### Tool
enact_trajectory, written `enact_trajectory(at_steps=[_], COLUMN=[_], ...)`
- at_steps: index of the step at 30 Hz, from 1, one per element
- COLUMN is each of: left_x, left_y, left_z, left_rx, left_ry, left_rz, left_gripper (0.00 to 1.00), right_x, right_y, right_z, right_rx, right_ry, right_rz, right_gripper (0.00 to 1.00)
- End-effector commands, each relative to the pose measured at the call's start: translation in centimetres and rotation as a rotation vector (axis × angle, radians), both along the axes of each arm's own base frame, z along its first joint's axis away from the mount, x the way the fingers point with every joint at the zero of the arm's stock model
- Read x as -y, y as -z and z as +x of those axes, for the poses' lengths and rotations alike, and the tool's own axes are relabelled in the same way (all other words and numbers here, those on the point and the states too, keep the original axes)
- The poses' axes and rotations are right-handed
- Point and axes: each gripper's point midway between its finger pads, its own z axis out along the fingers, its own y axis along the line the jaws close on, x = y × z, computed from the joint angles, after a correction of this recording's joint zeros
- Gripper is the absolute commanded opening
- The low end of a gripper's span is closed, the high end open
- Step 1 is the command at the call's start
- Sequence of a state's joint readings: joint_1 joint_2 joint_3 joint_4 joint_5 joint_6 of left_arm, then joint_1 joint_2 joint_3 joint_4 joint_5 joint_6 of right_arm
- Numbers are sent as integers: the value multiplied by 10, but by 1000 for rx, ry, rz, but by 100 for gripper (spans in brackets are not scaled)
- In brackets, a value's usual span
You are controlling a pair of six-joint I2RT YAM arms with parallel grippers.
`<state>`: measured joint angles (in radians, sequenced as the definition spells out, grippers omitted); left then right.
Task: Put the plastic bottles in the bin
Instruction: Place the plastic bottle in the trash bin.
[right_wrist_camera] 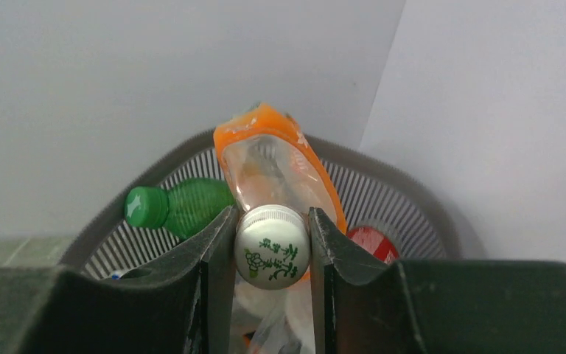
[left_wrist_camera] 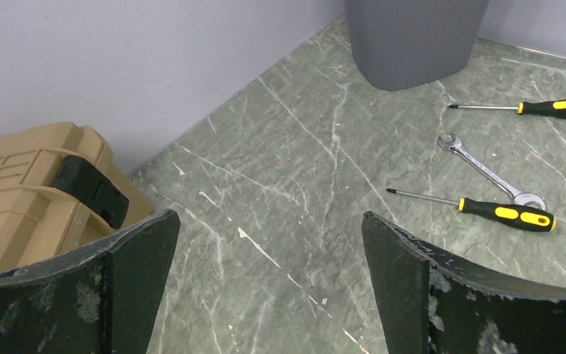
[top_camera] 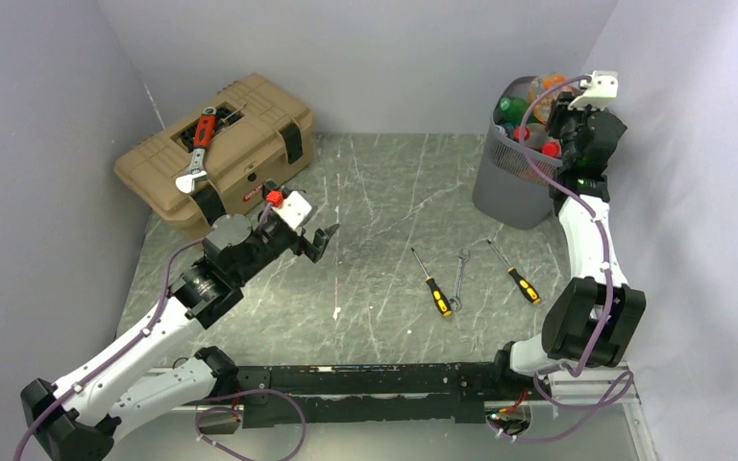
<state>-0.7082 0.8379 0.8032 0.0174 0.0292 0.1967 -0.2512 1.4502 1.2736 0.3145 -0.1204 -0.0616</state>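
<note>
The grey mesh bin [top_camera: 509, 187] stands at the far right and holds several plastic bottles. My right gripper [top_camera: 553, 123] hovers over its rim. In the right wrist view this gripper [right_wrist_camera: 272, 230] is opening around the white cap [right_wrist_camera: 271, 254] of a clear bottle with an orange label [right_wrist_camera: 276, 166], in the bin [right_wrist_camera: 413, 193]. A green bottle [right_wrist_camera: 180, 206] and a red cap [right_wrist_camera: 372, 243] lie inside. My left gripper [top_camera: 327, 240] is open and empty above the table, next to the toolbox; its view [left_wrist_camera: 269, 221] shows only bare tabletop between the jaws.
A tan toolbox [top_camera: 216, 154] with a red adjustable wrench [top_camera: 199, 149] on its lid sits at the far left. Two yellow-black screwdrivers [top_camera: 432, 283] [top_camera: 517, 274] and a spanner [top_camera: 458, 280] lie on the table right of centre. Walls close in on three sides.
</note>
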Motion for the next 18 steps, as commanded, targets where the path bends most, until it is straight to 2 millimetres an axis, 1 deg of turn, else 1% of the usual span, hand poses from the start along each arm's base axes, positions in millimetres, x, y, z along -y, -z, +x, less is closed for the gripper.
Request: enact_trajectory(at_steps=[1, 4, 6, 8, 9, 10, 13, 18], left_x=[5, 6, 7, 7, 7, 7, 8, 9], left_y=[-18, -14, -11, -9, -8, -7, -6, -6], left_z=[0, 2, 3, 4, 5, 5, 5, 5], left_rx=[23, 14, 8, 6, 4, 4, 0, -5], left_ry=[15, 15, 15, 12, 11, 11, 13, 15], left_rz=[-29, -18, -12, -6, -4, -1, 0, 0], left_gripper=[99, 99, 100, 99, 100, 99, 99, 100], right_x=[-32, -28, -25, -24, -25, -24, -26, -29], right_y=[29, 31, 28, 22, 20, 16, -1, -45], right_z=[-8, -15, -18, -22, -23, -25, -29, -40], right_rx=[-112, -113, -101, -88, -83, -74, -36, 61], right_ry=[-82, -47, -25, -17, -15, -12, -13, -13], right_rz=[-3, 15, 29, 36, 44, 48, 65, 131], right_gripper=[33, 50, 69, 83, 98, 100, 100, 100])
